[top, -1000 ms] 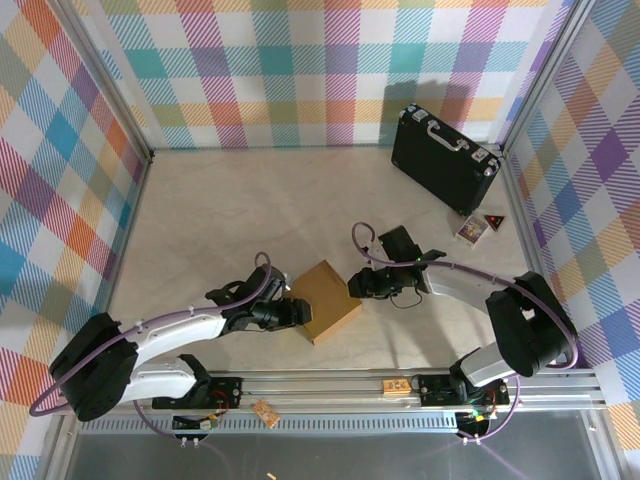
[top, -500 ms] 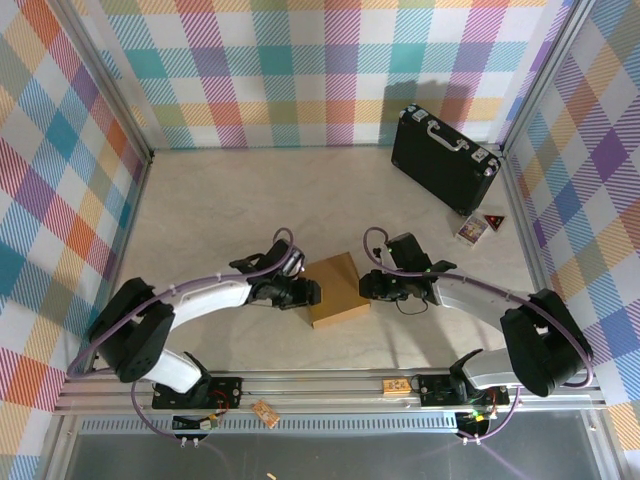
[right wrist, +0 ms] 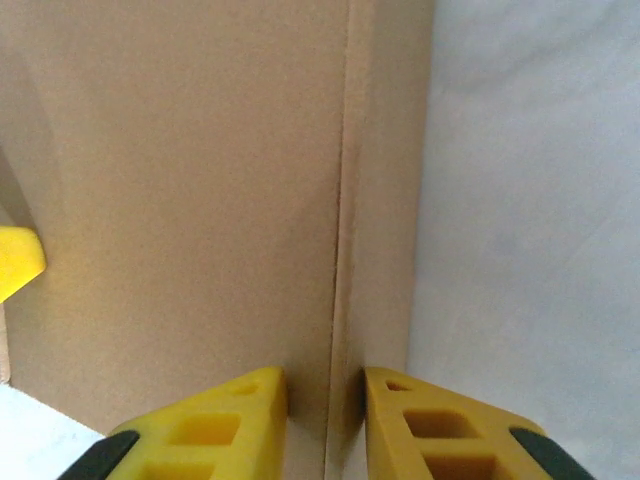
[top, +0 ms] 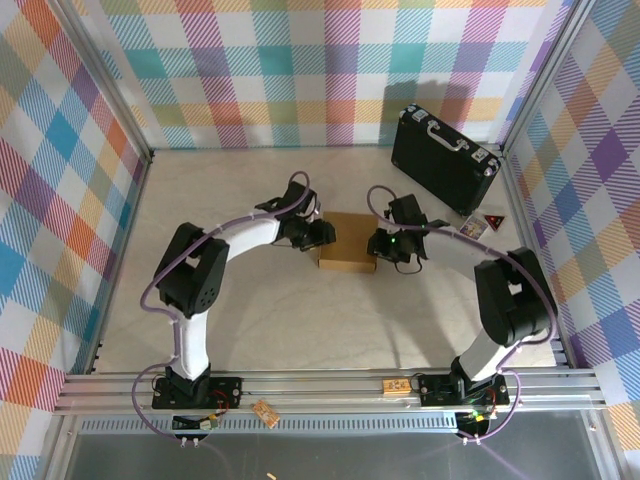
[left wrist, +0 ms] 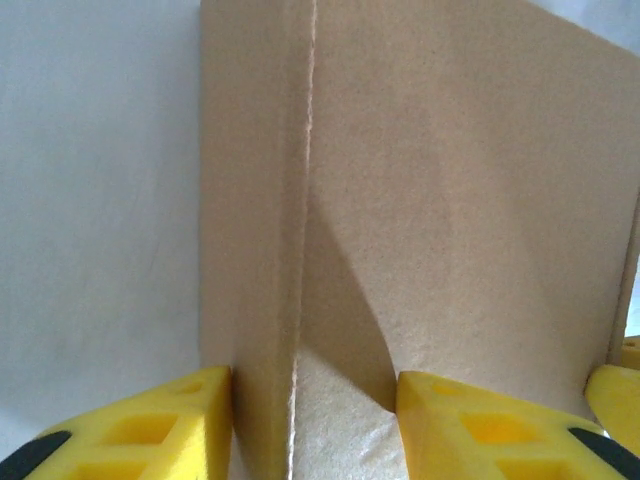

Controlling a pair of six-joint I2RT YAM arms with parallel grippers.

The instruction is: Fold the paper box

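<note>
Top external view: pale table [top: 220, 200] walled by plaid panels [top: 300, 70]; black case [top: 445, 160] at far right, well apart. Mid-table, paper box [top: 347, 255] with bare surface on every side. left gripper [top: 322, 235] pinching its left wall, right gripper [top: 378, 245] clamped on its right wall. Against a second ago: carried farther from the bases, squared to the table edge.

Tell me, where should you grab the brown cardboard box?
Probably by a thin side edge of the brown cardboard box, coming in low from its left or right. It lies flat and its top is too broad to pinch, but the folded edge is narrow enough to sit between two fingers, as it does at the right gripper.
</note>
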